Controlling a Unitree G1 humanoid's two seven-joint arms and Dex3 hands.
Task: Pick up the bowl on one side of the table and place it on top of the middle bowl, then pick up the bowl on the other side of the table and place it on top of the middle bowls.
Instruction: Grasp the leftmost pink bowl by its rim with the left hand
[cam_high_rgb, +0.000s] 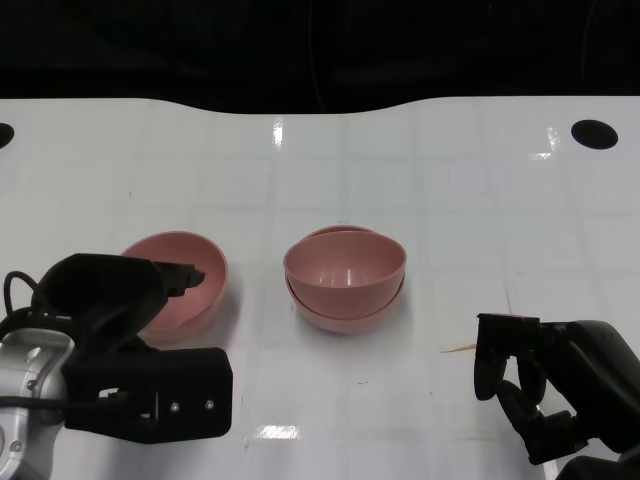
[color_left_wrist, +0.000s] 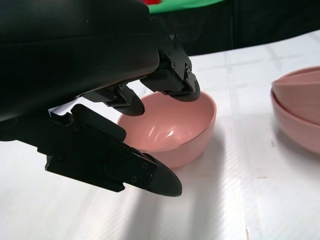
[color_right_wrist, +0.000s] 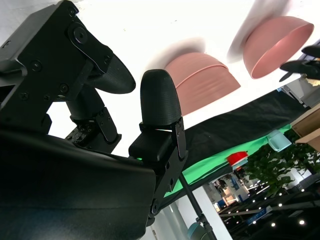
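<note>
Currently the left robot hand (cam_high_rgb: 120, 300) is spread wide over the remaining bowl (cam_high_rgb: 185, 280), left of the stacked bowls (cam_high_rgb: 345, 275). Close on its rim firmly before lifting.

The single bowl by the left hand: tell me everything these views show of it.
The single bowl is plain pink, smooth and glossy, like plastic, round with a thin rim and an empty inside. It sits upright on the white table, left of the stacked pair of bowls and apart from it. The left hand is at its near rim, fingers over the opening and thumb outside; whether they touch it is unclear.
</note>
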